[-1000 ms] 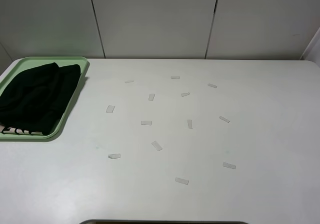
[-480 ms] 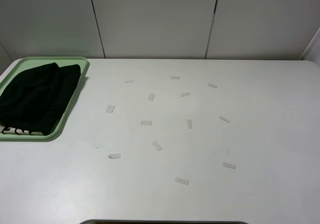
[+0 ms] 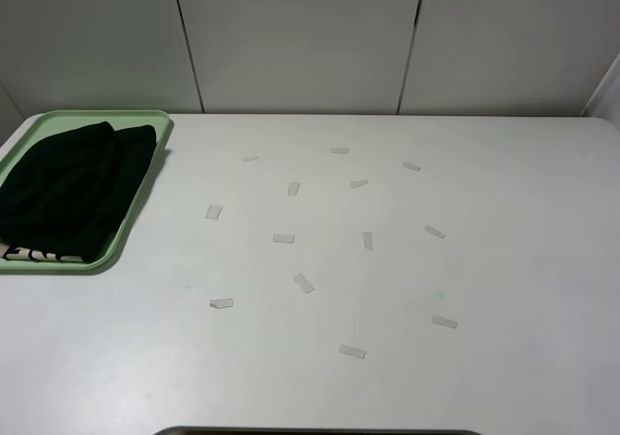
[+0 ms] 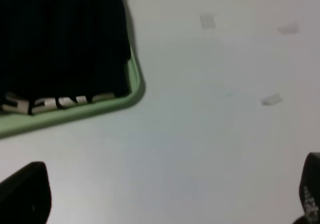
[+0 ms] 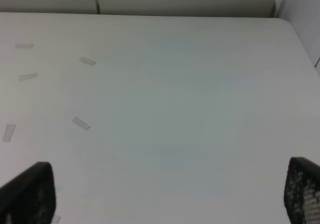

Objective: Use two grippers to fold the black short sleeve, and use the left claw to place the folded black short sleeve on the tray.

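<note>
black short sleeve: soft crumpled fold | tray: smooth green, rounded | left tool, right tool: both spread, empty

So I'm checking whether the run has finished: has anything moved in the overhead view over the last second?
Nothing visibly changed. The folded black short sleeve lies in the tray at the table's far left as before, the tape strips on the table sit where they were, and no arm appears in the overhead view.
</note>
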You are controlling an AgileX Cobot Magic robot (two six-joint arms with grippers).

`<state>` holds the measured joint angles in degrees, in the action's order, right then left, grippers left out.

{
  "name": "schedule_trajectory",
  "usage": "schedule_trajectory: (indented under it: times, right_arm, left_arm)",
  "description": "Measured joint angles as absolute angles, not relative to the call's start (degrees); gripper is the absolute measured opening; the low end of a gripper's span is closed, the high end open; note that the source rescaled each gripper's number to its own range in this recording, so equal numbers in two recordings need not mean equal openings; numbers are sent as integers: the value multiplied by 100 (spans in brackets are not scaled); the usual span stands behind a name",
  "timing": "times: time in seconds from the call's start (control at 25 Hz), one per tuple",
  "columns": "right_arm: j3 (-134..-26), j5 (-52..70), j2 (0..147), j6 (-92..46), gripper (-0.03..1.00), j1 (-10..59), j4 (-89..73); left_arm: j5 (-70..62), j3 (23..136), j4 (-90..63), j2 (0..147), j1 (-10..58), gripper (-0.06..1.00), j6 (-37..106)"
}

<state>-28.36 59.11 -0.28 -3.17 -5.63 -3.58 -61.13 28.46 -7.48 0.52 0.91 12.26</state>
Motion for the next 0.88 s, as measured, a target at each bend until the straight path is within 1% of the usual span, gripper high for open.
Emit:
schedule_trajectory:
  times: [0.88]
  right_arm:
    - [-2836, 5911, -28, -317, 100, -563, -358]
  left_arm:
    - [-6126, 2846, -759, -42, 91, 100, 1340]
